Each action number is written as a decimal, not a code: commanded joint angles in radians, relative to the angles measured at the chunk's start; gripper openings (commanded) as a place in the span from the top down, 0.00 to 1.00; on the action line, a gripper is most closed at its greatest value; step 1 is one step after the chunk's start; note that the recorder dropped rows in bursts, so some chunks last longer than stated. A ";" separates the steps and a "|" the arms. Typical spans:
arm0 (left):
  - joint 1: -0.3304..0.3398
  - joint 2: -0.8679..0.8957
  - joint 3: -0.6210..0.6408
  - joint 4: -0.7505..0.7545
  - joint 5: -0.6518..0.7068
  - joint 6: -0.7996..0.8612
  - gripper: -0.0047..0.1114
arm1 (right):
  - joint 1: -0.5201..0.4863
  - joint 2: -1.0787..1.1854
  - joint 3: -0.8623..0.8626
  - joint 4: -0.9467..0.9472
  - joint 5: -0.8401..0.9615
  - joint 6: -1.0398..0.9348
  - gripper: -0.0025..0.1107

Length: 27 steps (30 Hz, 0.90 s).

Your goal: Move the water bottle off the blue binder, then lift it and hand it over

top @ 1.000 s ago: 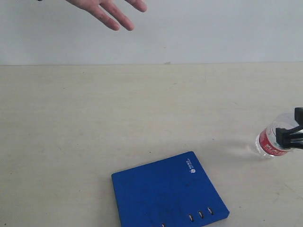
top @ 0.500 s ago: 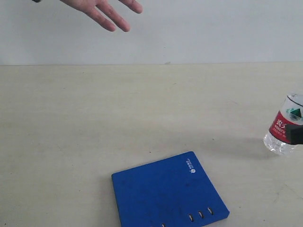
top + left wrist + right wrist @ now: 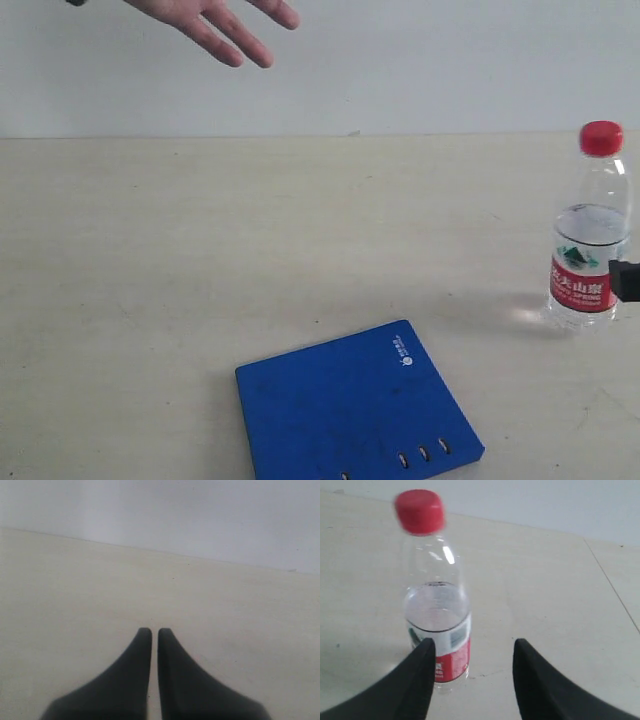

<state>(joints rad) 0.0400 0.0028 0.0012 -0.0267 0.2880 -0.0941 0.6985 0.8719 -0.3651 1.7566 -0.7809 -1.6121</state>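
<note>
The water bottle (image 3: 588, 250), clear with a red cap and a red and white label, stands upright on the table at the far right, well away from the blue binder (image 3: 355, 410), which lies flat at the front. In the right wrist view the bottle (image 3: 440, 615) is just beyond one fingertip, partly between the jaws. My right gripper (image 3: 474, 646) is open and empty; only a black tip of it (image 3: 627, 281) shows beside the bottle's label. My left gripper (image 3: 154, 632) is shut over bare table.
A person's open hand (image 3: 215, 25) reaches in at the top left, above the table's far edge. The beige tabletop (image 3: 250, 230) stretches between the hand, the binder and the bottle. A pale wall runs behind.
The bottle went from tilted in my right gripper to standing upright on the table. The right gripper opened and drew back toward the right edge. The hand barely moved.
</note>
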 commanded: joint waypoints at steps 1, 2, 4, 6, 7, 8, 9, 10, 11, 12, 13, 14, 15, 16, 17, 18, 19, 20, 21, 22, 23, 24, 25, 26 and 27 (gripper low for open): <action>-0.003 -0.003 -0.001 -0.007 -0.005 -0.009 0.92 | -0.001 -0.073 -0.053 -0.012 -0.019 -0.051 0.60; -0.003 -0.003 -0.001 -0.007 -0.005 -0.009 0.92 | -0.001 -0.094 -0.069 -0.012 -0.021 -0.069 0.60; -0.003 -0.003 -0.001 -0.007 -0.005 -0.009 0.92 | -0.001 -0.153 -0.112 -0.012 -0.033 -0.100 0.60; -0.003 -0.003 -0.001 -0.007 -0.005 -0.009 0.92 | -0.001 -0.211 -0.151 -0.012 -0.040 -0.115 0.60; -0.003 -0.003 -0.001 -0.007 -0.005 -0.009 0.92 | -0.001 -0.245 -0.167 -0.012 -0.040 -0.126 0.60; -0.003 -0.003 -0.001 -0.007 -0.005 -0.009 0.92 | -0.001 -0.280 -0.179 -0.012 -0.035 -0.146 0.60; -0.003 -0.003 -0.001 -0.007 -0.005 -0.009 0.92 | -0.001 -0.308 -0.186 -0.012 -0.027 -0.175 0.60; -0.003 -0.003 -0.001 -0.007 -0.005 -0.009 0.92 | -0.001 -0.345 -0.190 -0.012 -0.013 -0.209 0.60; -0.003 -0.003 -0.001 -0.007 -0.005 -0.009 0.92 | -0.001 -0.381 -0.192 -0.012 0.004 -0.241 0.60; -0.003 -0.003 -0.001 -0.007 -0.005 -0.009 0.92 | -0.001 -0.418 -0.192 -0.012 0.022 -0.265 0.60; -0.003 -0.003 -0.001 -0.007 -0.005 -0.009 0.92 | -0.001 -0.451 -0.192 -0.012 0.048 -0.283 0.60; -0.003 -0.003 -0.001 -0.007 -0.005 -0.009 0.92 | -0.001 -0.484 -0.190 -0.012 0.078 -0.291 0.60; -0.003 -0.003 -0.001 -0.007 -0.005 -0.009 0.92 | -0.001 -0.508 -0.185 -0.012 0.114 -0.290 0.60; -0.003 -0.003 -0.001 -0.007 -0.005 -0.009 0.92 | -0.001 -0.536 -0.178 -0.012 0.153 -0.290 0.60; -0.003 -0.003 -0.001 -0.007 -0.005 -0.009 0.92 | -0.001 -0.561 -0.168 -0.012 0.190 -0.290 0.60; -0.003 -0.003 -0.001 -0.007 -0.005 -0.009 0.92 | -0.001 -0.578 -0.158 -0.012 0.214 -0.283 0.60; -0.003 -0.003 -0.001 -0.007 -0.005 -0.009 0.92 | -0.001 -0.594 -0.144 -0.012 0.233 -0.274 0.60; -0.003 -0.003 -0.001 -0.007 -0.005 -0.009 0.92 | -0.001 -0.605 -0.130 -0.012 0.236 -0.262 0.60; -0.003 -0.003 -0.001 -0.007 -0.005 -0.009 0.92 | -0.001 -0.613 -0.119 -0.012 0.236 -0.252 0.60; -0.003 -0.003 -0.001 -0.007 -0.005 -0.009 0.92 | -0.001 -0.619 -0.106 -0.012 0.236 -0.245 0.60; -0.003 -0.003 -0.001 -0.007 -0.005 -0.009 0.92 | -0.001 -0.621 -0.091 -0.012 0.236 -0.238 0.60; -0.003 -0.003 -0.001 -0.007 -0.005 -0.009 0.92 | -0.001 -0.621 -0.079 -0.012 0.240 -0.222 0.63; -0.003 -0.003 -0.001 -0.007 -0.005 -0.009 0.92 | -0.001 -0.621 -0.063 -0.012 0.260 -0.196 0.68; -0.003 -0.003 -0.001 -0.007 -0.005 -0.009 0.92 | -0.001 -0.621 -0.046 -0.012 0.306 -0.166 0.75; -0.003 -0.003 -0.001 -0.007 -0.005 -0.009 0.92 | -0.001 -0.621 -0.030 -0.012 0.376 -0.143 0.81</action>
<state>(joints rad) 0.0400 0.0028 0.0012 -0.0267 0.2880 -0.0941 0.6985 0.2560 -0.4303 1.7473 -0.5209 -1.8137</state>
